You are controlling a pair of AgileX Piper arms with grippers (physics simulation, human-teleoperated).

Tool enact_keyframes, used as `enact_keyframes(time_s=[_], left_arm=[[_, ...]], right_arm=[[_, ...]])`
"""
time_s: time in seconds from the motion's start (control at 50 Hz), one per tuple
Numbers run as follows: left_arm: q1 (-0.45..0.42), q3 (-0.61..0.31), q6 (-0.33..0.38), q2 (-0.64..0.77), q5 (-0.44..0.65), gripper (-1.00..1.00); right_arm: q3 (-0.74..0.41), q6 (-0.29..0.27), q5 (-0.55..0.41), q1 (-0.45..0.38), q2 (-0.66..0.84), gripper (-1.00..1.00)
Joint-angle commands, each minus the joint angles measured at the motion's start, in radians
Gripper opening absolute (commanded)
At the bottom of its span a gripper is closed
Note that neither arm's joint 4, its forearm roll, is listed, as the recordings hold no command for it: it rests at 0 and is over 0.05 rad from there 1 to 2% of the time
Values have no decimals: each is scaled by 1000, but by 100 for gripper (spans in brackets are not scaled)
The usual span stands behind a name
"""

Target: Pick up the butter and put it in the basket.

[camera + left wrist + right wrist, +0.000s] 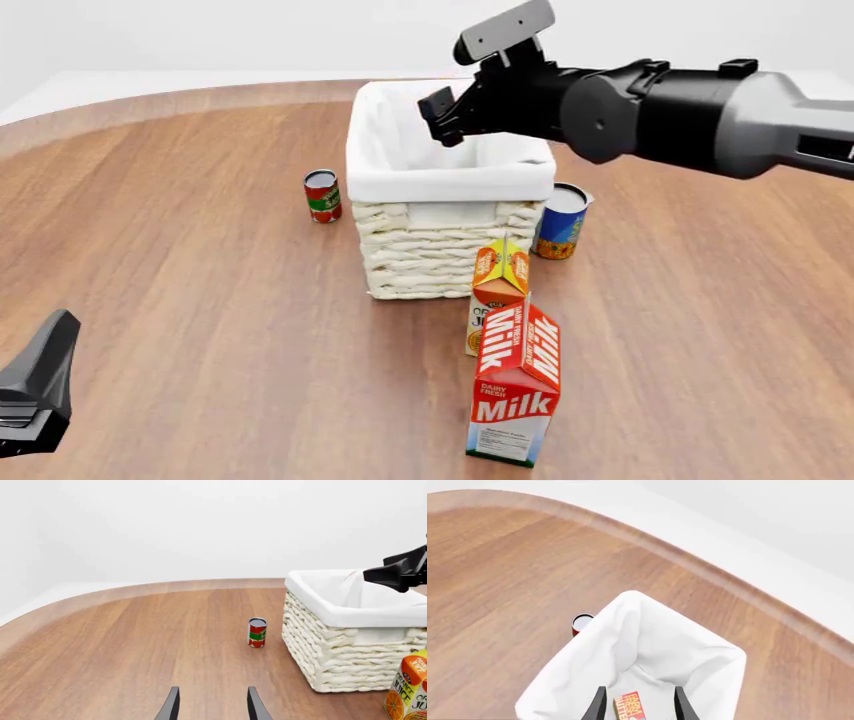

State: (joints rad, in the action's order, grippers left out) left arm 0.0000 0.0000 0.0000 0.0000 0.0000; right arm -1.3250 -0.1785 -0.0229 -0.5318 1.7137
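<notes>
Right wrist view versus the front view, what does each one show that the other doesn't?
Only the right wrist view shows the butter, lying on the liner inside the basket between the open fingers of the right gripper. Only the front view shows the milk carton, the juice carton, the blue can and part of the left gripper. Both show the basket, the red can beside it and the wooden table.

Front view: butter hidden inside basket (449, 180). Right wrist view: butter (630, 708) cut off at frame edge, contact with right gripper (636, 706) fingers unclear. Left wrist view: juice carton (408, 689) cropped at corner.
</notes>
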Motion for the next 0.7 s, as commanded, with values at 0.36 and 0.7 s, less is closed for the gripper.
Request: enact_keyframes(time_s=[0.36,0.7], left_arm=[[0,0,0,0,0,100],[0,0,0,0,0,100]], right_arm=[[64,-35,59,-18,-47,100],[120,-47,123,-23,-80,100]])
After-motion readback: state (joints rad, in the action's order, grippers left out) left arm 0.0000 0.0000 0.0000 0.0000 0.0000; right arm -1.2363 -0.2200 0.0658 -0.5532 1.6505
